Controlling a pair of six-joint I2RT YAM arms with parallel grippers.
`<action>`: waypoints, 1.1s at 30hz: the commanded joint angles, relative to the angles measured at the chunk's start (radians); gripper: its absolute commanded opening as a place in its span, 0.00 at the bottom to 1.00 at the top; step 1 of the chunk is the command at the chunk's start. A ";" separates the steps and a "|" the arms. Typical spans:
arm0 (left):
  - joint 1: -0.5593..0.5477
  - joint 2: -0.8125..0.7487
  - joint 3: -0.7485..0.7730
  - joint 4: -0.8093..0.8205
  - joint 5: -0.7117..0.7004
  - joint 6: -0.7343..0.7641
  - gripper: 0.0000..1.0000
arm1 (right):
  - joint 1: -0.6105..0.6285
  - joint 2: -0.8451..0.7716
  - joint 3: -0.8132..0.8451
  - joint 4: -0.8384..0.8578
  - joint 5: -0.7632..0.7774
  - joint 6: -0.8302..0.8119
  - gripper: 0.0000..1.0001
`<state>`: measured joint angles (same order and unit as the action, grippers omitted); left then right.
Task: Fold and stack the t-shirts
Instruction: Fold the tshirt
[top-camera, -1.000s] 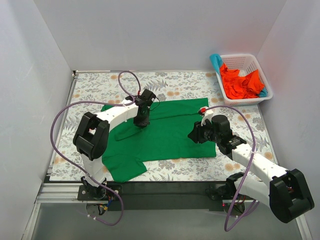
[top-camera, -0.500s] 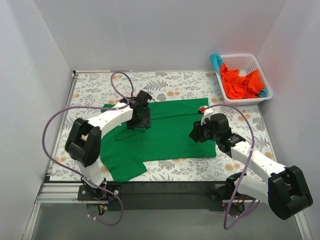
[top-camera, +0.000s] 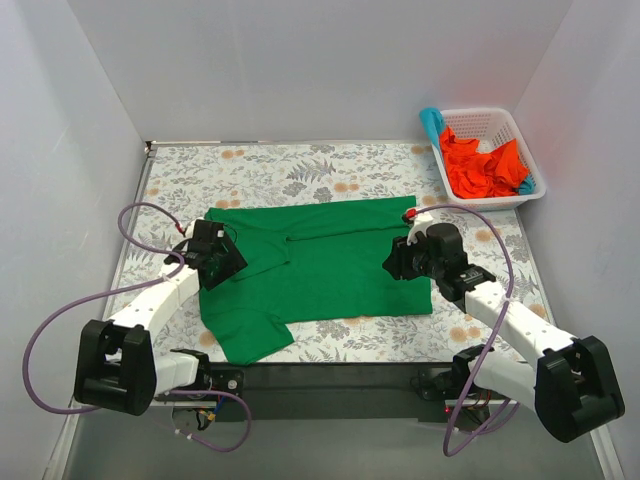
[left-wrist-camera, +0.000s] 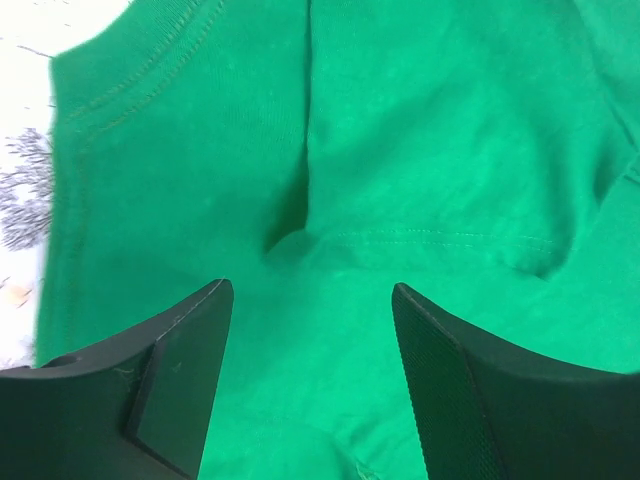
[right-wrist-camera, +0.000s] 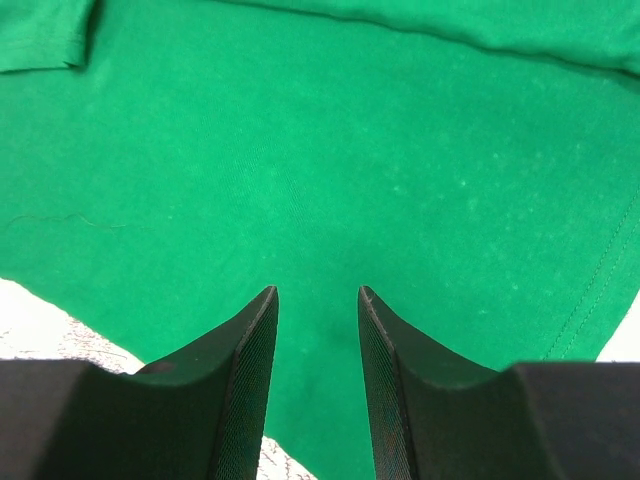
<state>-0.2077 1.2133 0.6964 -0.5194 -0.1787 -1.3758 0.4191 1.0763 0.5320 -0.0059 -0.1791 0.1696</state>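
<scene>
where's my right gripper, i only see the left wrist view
observer: right gripper hangs over the green t-shirt near its right edge, jaws open, nothing held
operator: any other shirts around
observer: yes, orange-red t-shirts are piled in the white basket at the far right corner
operator: does any of the green one stick out
observer: one sleeve points toward the table's near edge

Bright green t-shirt (top-camera: 330, 270) on a white counter (top-camera: 320, 165) printed with grey ferns and orange blossoms; upper right, white basket (top-camera: 492, 122) of orange-red shirts (top-camera: 478, 170).
</scene>
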 joint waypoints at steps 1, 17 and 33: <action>0.025 -0.018 -0.050 0.174 0.074 -0.005 0.63 | -0.005 -0.047 -0.006 0.010 -0.017 -0.001 0.44; 0.025 0.072 -0.081 0.231 0.085 0.049 0.59 | -0.006 -0.061 -0.015 0.011 -0.036 -0.010 0.44; 0.025 0.080 -0.097 0.213 0.102 0.080 0.51 | -0.006 -0.055 -0.018 0.011 -0.063 -0.010 0.44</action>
<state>-0.1860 1.2995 0.6125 -0.3061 -0.0875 -1.3102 0.4183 1.0325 0.5121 -0.0071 -0.2203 0.1680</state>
